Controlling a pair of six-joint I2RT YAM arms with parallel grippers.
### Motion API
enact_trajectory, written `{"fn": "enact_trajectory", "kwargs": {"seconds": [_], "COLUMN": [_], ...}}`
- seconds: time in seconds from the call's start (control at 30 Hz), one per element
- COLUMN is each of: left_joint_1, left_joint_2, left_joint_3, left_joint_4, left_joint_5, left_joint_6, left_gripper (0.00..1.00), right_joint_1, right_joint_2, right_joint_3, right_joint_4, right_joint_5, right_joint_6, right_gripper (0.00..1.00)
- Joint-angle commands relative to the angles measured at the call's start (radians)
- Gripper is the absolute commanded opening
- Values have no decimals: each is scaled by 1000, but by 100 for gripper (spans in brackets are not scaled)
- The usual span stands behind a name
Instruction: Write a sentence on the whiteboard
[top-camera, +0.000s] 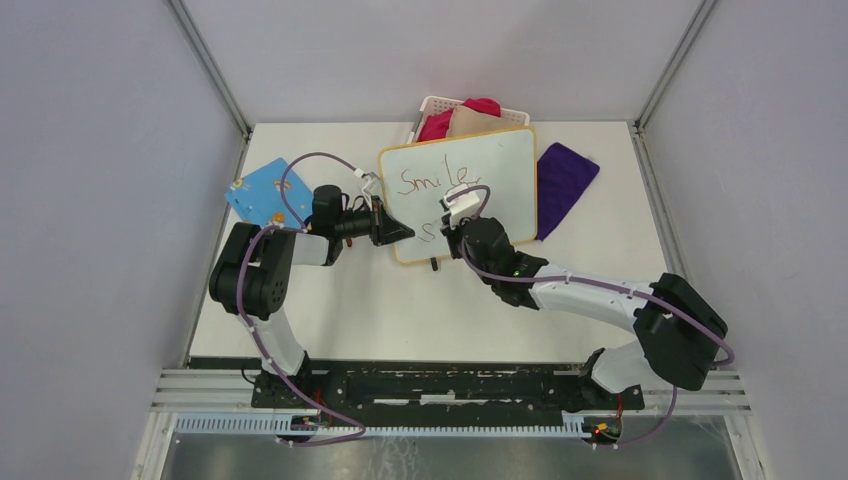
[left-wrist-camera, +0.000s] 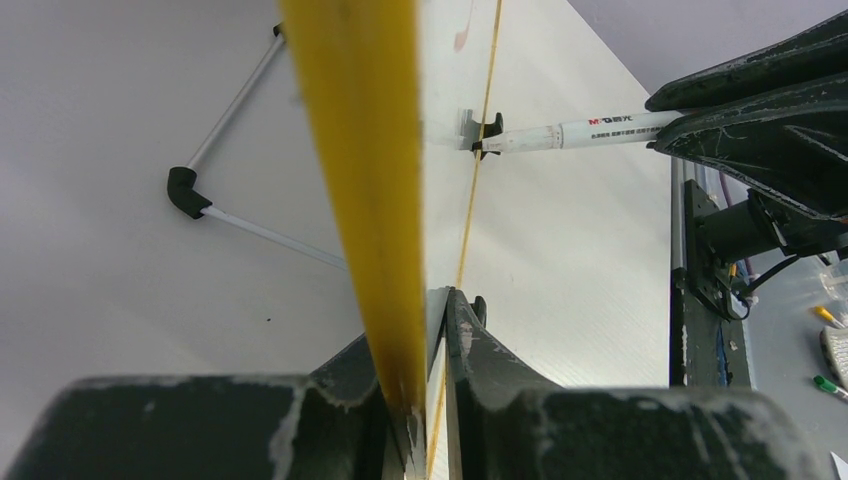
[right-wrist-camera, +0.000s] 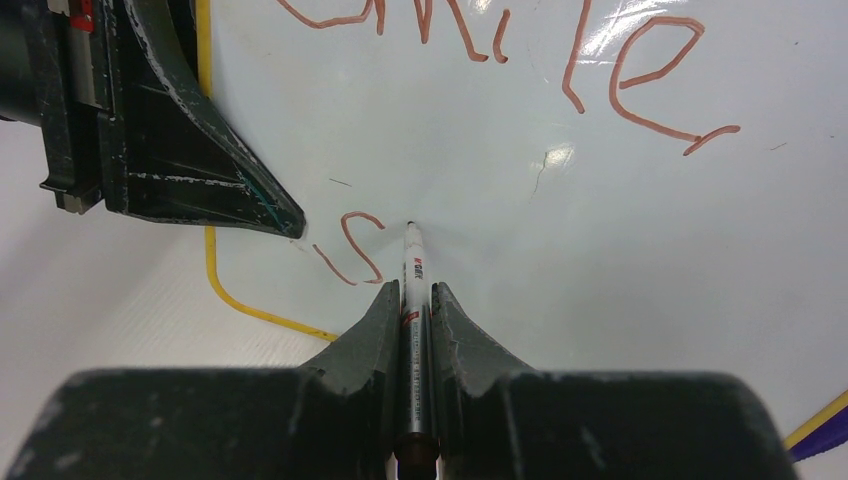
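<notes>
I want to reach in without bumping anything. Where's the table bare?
Bare: the table between the whiteboard and the arm bases, and the right edge beside the purple cloth. Crowded: the whiteboard's near-left corner, where both jaws work, and the basket behind.

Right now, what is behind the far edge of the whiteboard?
A white basket with red cloth and tan cloth stands behind the whiteboard. The board covers its near part, so the rest of its contents is hidden.
</notes>
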Motion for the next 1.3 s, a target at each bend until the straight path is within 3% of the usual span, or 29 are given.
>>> {"fn": "enact_trajectory", "kwargs": {"seconds": [0.0, 0.73, 0.9, 1.27], "left_joint_1": [-34, -34, -36, -36], "left_joint_2": [42, 40, 38, 42], "left_joint_3": [-19, -22, -22, -20], "left_joint_4": [-162, -162, -163, -165], "left_joint_5": [-123, -124, -125, -126], "left_joint_6": [89, 87, 89, 89], "left_gripper": [2, 2, 2, 2], "right_joint_1": [-9, -11, -13, 3], "right_joint_2": [12, -60, -92, -90], "right_joint_3": [26, -119, -127, -59], "right_joint_4": [26, 15, 12, 56], "right_joint_5": [2, -9, 19, -73], "right_joint_6": [20, 51, 46, 35], "right_gripper": [0, 0, 0, 0]}}
